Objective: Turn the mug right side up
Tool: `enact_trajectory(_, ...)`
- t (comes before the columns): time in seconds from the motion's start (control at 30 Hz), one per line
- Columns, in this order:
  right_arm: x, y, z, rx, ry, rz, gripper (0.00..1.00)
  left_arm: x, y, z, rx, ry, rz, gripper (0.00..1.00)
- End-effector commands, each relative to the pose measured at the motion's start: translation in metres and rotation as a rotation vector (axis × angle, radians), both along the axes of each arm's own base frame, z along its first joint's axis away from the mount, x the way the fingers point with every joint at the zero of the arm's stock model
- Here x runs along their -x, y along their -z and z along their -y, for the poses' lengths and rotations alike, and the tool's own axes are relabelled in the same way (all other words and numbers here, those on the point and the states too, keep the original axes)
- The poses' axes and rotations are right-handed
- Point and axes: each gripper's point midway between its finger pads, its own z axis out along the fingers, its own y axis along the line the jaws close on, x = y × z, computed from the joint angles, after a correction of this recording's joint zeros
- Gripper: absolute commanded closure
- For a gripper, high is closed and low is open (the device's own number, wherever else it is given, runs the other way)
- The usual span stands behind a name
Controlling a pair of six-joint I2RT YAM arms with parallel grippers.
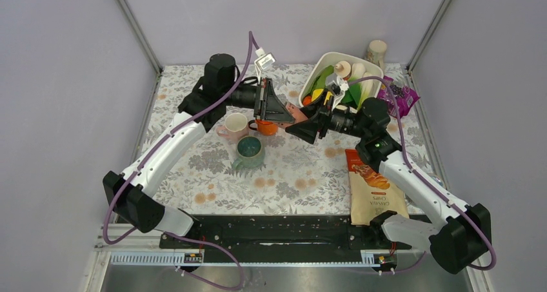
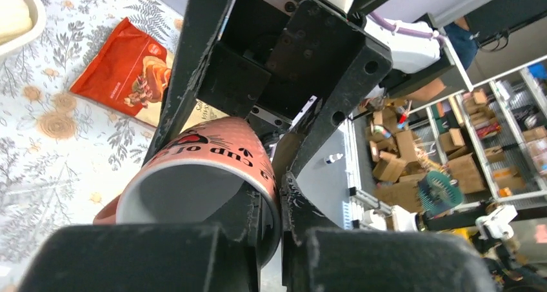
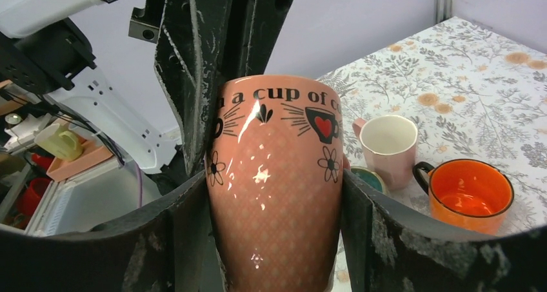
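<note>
A salmon-pink mug (image 1: 294,113) with black lettering and a red heart hangs in the air between both arms, roughly on its side. Its open mouth faces my left gripper (image 1: 276,108). In the left wrist view the left gripper (image 2: 274,195) is shut on the mug (image 2: 213,153) at its rim, one finger inside and one outside. In the right wrist view my right gripper (image 3: 274,185) is shut on the mug (image 3: 277,176) around its body, a finger pressed against each side. The right gripper (image 1: 304,126) shows in the top view just right of the mug.
Below the held mug stand a pale pink mug (image 1: 235,126), an orange mug (image 1: 266,127) and a teal mug (image 1: 249,149). A chips bag (image 1: 373,187) lies front right. A white basin (image 1: 373,69) of items, a purple packet (image 1: 400,93) and a cup (image 1: 376,52) sit at the back right.
</note>
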Motion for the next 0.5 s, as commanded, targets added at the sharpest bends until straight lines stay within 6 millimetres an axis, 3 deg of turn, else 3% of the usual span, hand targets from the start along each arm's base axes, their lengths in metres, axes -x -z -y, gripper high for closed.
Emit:
enact_trajectory(0.0,0.016,-0.022,-0.003,-0.037,-0.052,0.090,1.00,-0.014,0.006,0.002,-0.011,-0.041,0.063,1.00)
enact_trajectory(0.1,0.009,-0.008,-0.004,-0.002,-0.029,0.073,1.00,-0.026,0.015,-0.001,-0.066,-0.114,0.094,1.00)
enact_trajectory(0.13,0.004,0.000,-0.003,0.020,-0.006,0.063,0.90,-0.032,0.020,-0.003,-0.099,-0.146,0.111,1.00)
enact_trajectory(0.2,-0.005,0.019,0.000,0.079,0.048,0.037,0.55,-0.046,0.032,-0.007,-0.170,-0.211,0.163,1.00)
enact_trajectory(0.3,-0.019,0.052,0.012,0.195,0.155,-0.004,0.06,-0.066,0.065,-0.012,-0.310,-0.308,0.254,1.00)
enact_trajectory(0.33,-0.023,0.062,0.017,0.234,0.191,-0.016,0.01,-0.069,0.077,-0.013,-0.356,-0.323,0.289,1.00)
enact_trajectory(0.47,-0.025,0.097,0.049,0.394,0.331,-0.058,0.01,-0.083,0.121,-0.010,-0.497,-0.360,0.327,1.00)
